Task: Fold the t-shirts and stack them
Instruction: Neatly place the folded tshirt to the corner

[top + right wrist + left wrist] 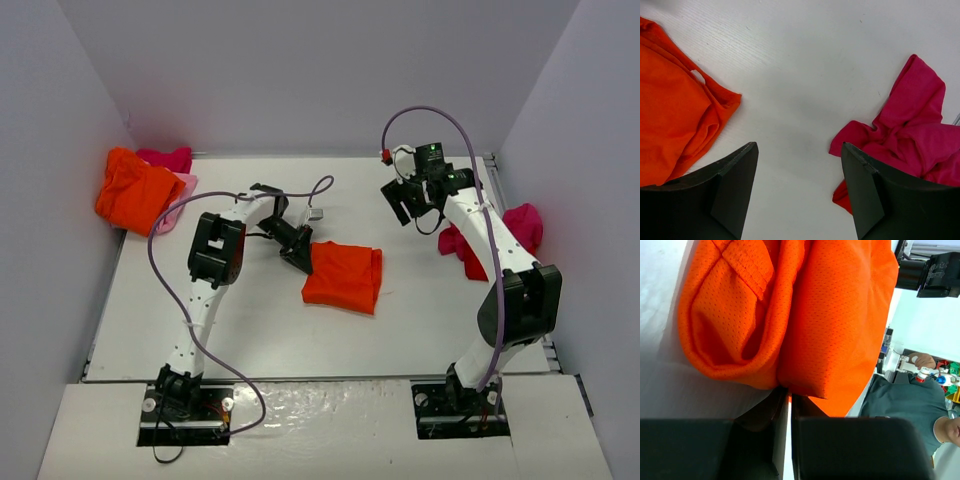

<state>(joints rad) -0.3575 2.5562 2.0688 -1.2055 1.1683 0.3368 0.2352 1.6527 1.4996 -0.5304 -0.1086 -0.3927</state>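
White table (420, 300), folded orange t-shirt (343, 277) (left end effector (300, 258) tight on edge, right end effector (799, 165) wide)

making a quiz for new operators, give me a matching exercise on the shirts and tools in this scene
1 folded orange t-shirt
2 magenta t-shirt
3 left tool
4 right tool

a open over bare table
b crumpled at the right edge
c lying mid-table
d shut on orange cloth

Pairs: 1-c, 2-b, 3-d, 4-a
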